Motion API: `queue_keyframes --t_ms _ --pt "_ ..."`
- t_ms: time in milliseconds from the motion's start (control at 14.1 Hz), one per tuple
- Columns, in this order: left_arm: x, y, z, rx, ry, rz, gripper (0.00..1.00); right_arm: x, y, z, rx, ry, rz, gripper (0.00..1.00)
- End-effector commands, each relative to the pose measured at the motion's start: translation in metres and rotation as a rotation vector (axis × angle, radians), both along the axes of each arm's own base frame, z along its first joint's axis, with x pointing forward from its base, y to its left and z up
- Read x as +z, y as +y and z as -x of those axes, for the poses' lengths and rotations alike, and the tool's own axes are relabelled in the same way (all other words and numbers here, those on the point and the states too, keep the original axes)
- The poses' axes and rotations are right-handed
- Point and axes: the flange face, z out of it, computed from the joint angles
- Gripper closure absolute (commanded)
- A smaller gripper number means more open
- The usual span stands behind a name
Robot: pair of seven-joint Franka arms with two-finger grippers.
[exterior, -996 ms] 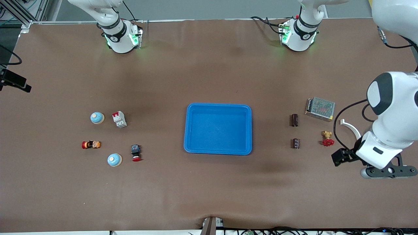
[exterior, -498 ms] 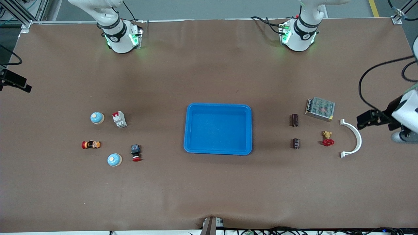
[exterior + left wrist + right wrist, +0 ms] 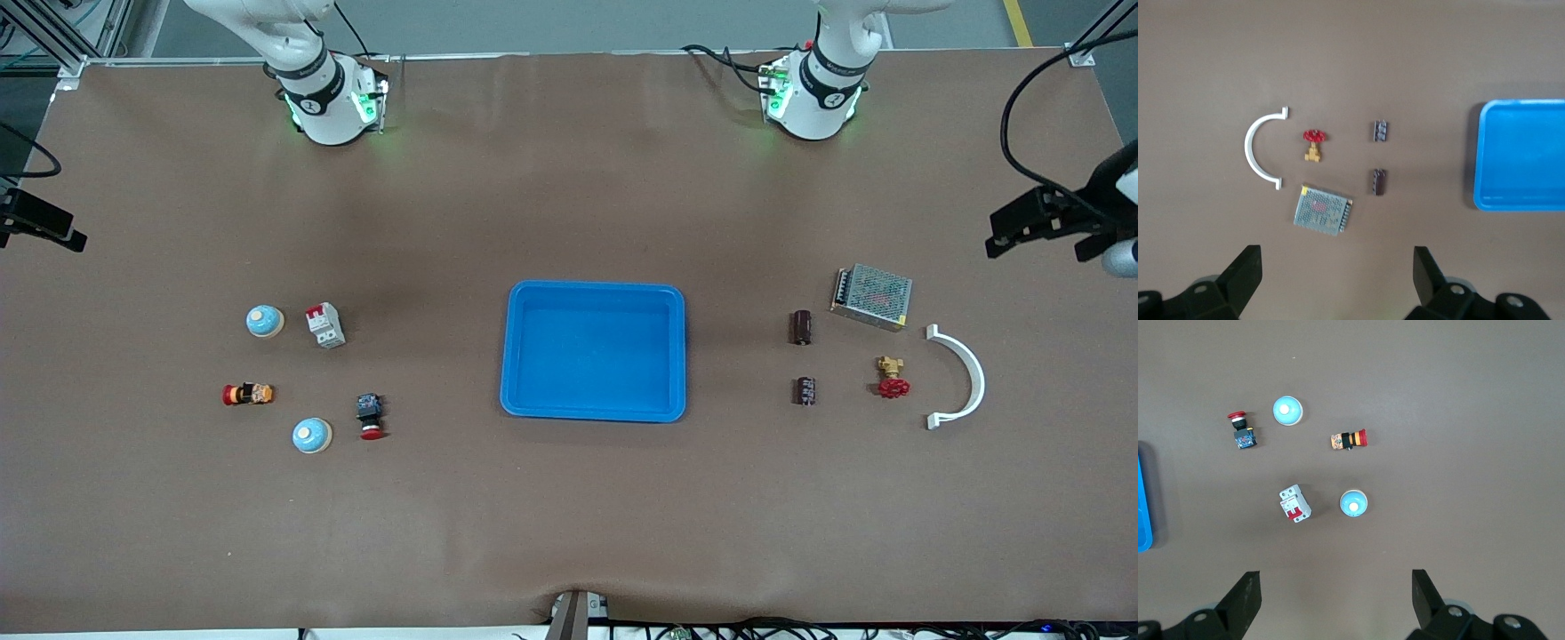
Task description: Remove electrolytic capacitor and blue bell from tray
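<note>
- capacitor x2, both on the desk toward the left arm's end, between blue tray (image 3: 594, 294) and the red-wheel valve (image 3: 892, 379): farther capacitor (image 3: 802, 327), nearer capacitor (image 3: 805, 391), well apart from each other, neither touched.
- bell x2 toward the right arm's end: farther bell (image 3: 264, 321) just beside the white breaker (image 3: 324, 324); nearer bell (image 3: 312, 435) near the red pushbutton (image 3: 370, 417). Both sit dome up.
- Tray sits mid-desk, nothing in it.
- Mesh power supply (image 3: 872, 296) is the biggest loose part, farther from the camera than the valve; white curved bracket (image 3: 960, 377) beside the valve, at the desk's end.
- Small orange-and-red part (image 3: 247, 394) lies between the two bells, closer to the desk's end.
- left gripper (image 3: 1337, 283): up high, pointing straight down, over the desk close to the power supply; jaws wide, nothing held. In the front view its black jaws and part of the white wrist show at the upper right.
- right gripper (image 3: 1335, 600): at the left border of the front view; wrist view looks straight down on the bell cluster from well above; jaws wide, nothing held.
</note>
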Motion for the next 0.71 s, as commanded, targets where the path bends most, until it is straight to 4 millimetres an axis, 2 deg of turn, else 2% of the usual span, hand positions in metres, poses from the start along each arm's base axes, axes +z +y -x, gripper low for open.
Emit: queue_keyframes --t_ms 0,142,356,641 --pt "0.004 -0.004 0.013 -0.004 0.027 0.015 0.00 0.002 -0.002 0.002 0.004 0.004 0.014 0.00" --pt "0.012 -0.003 0.028 -0.009 0.065 0.010 0.00 0.002 -0.002 0.002 0.004 0.004 0.014 0.00" --pt "0.019 -0.001 0.039 -0.004 0.076 0.012 0.00 0.002 -0.002 0.002 0.004 0.004 0.014 0.00" --pt "-0.001 0.005 0.039 -0.004 0.106 0.009 0.00 0.002 -0.002 0.002 0.004 0.004 0.014 0.00"
